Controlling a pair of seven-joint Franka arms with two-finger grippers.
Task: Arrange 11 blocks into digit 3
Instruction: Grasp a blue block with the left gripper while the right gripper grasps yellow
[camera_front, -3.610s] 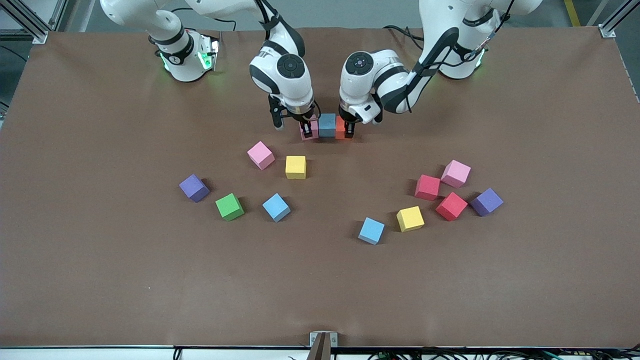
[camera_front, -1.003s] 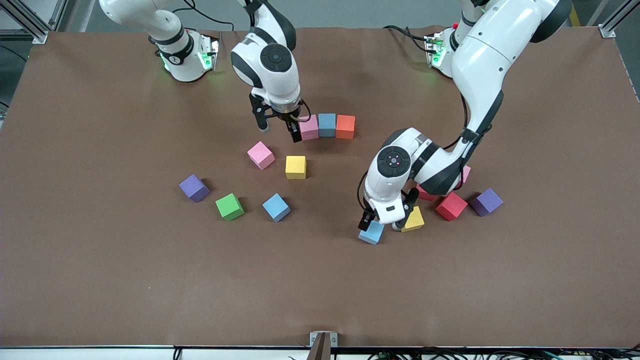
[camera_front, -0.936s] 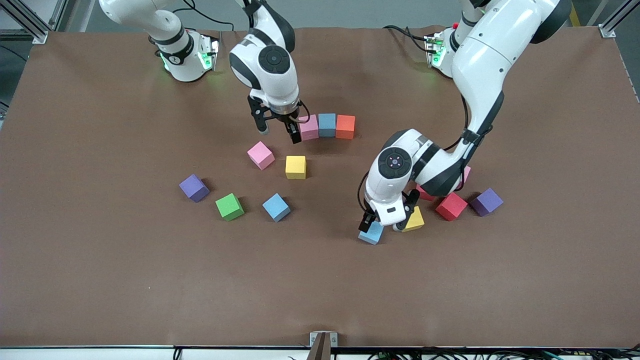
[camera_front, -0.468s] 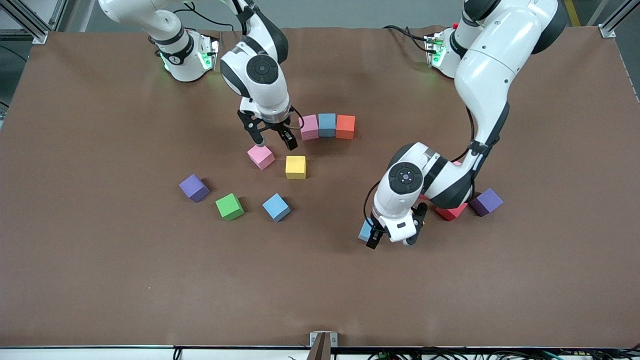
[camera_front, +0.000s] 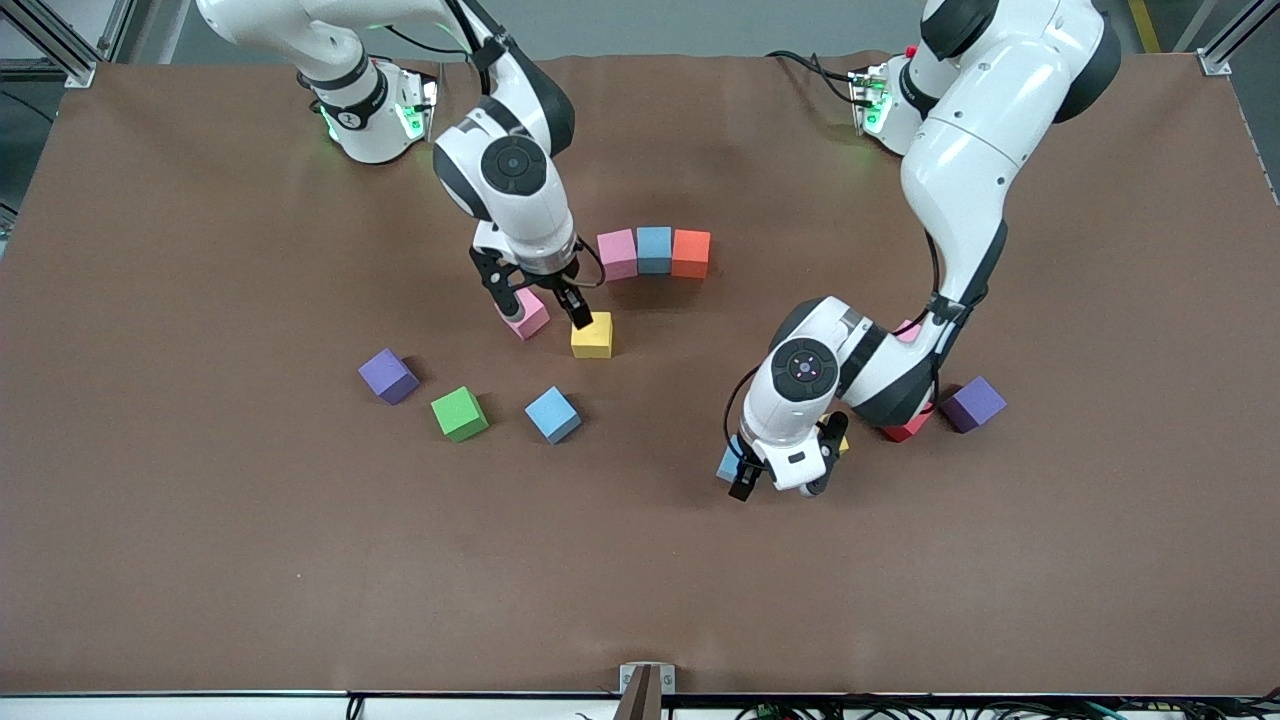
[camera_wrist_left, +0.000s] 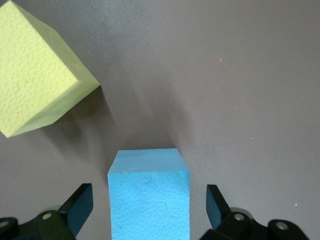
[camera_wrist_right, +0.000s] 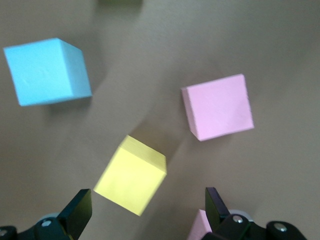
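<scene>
Both arms have left the started top row (camera_front: 654, 252) of pink, blue and orange cubes. Left end effector (camera_front: 782, 479), fingers apart, straddles a light blue cube (camera_wrist_left: 149, 197) near the front camera; next, close and lift. Right end effector (camera_front: 541, 305), fingers apart, hovers between a pink cube (camera_front: 529, 314) and a yellow cube (camera_front: 592, 337).
</scene>
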